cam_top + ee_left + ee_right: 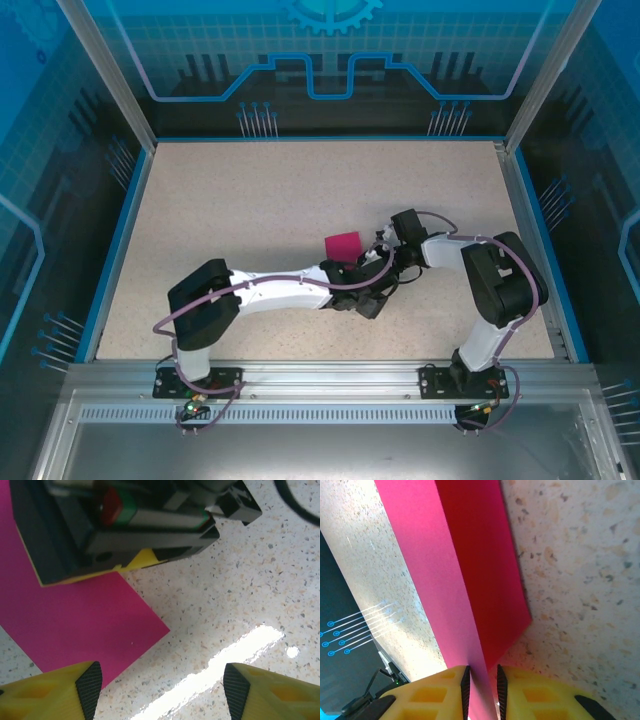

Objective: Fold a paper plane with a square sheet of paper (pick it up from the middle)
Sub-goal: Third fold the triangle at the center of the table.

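The square sheet of paper (343, 245) is magenta-pink and lies near the table's middle, partly under both wrists. In the right wrist view the sheet (470, 555) rises as a creased ridge from the table. It runs between the pads of my right gripper (481, 690), which is still partly open. The left wrist view shows the flat part of the sheet (85, 625) with one corner pointing right, and the right gripper's yellow fingers (142, 560) pressed on it. My left gripper (160, 695) hovers open just beside that corner, with nothing between its pads.
The speckled beige table (250, 200) has a blue rim and glass walls around it. Both arms cross at the centre (375, 280), with cables looping over them. A bright glare streak (225, 660) lies on the table between the left fingers.
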Controlling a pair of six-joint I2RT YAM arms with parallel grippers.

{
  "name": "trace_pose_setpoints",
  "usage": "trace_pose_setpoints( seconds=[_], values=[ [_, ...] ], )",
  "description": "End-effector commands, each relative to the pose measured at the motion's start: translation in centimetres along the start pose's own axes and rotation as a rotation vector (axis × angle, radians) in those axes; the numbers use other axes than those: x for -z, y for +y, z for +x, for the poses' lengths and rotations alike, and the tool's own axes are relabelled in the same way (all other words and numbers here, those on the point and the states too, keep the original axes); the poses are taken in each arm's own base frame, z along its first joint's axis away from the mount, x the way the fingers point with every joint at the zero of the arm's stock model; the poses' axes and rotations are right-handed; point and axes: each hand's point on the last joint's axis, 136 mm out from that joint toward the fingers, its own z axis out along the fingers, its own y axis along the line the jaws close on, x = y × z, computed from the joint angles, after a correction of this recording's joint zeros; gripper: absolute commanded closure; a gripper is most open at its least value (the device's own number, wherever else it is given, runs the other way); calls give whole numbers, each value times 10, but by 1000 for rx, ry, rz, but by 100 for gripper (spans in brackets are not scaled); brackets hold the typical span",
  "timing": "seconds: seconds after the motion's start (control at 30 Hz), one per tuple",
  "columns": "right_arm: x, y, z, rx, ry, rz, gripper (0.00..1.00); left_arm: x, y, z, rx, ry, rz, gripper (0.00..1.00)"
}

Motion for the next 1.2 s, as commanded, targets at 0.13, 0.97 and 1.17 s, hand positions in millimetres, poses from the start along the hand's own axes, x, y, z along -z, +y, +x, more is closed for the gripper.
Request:
trace_pose_setpoints(
  seconds=[0.13,0.97,1.17],
  values=[
    [10,16,-4,21,4,-53,76,-8,-5,1,-65,23,-49,31],
    [17,8,-7,14,-6,-27,75,0,12,-7,-58,-29,-116,89],
    [20,6,-7,16,-12,-14,75,6,14,-15,-10,-50,-16,98]
  ],
)
